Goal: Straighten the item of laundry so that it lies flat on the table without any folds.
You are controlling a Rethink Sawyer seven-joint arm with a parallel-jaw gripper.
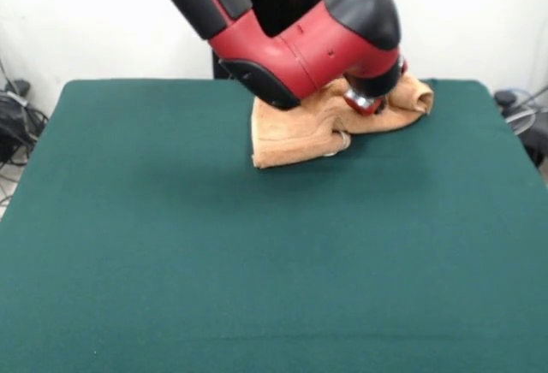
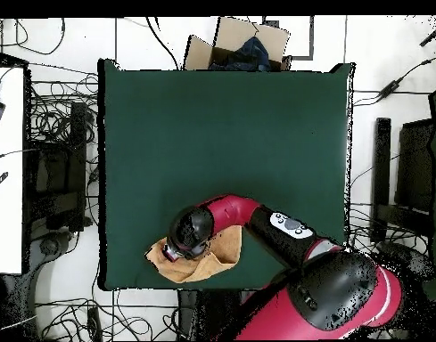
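Note:
The item of laundry [image 1: 295, 133], a peach-orange towel, lies crumpled and folded over itself near the table's far edge, right of the middle in the front view. In the overhead view the towel [image 2: 214, 258] sits by the bottom-left corner of the green table [image 2: 221, 134]. The red and black arm reaches down over it, and my gripper [image 1: 368, 99] is low on the towel's right part, mostly hidden under the wrist. In the overhead view the gripper [image 2: 172, 253] barely shows beneath the black wrist head. The dark green table [image 1: 257, 262] stretches wide around the towel.
A cardboard box [image 2: 239, 43] stands on the floor beyond the table's top edge in the overhead view. Cables [image 2: 56, 142] lie on the floor to the left, beside a white desk [image 2: 5, 169]. Dark equipment [image 2: 408, 178] stands to the right.

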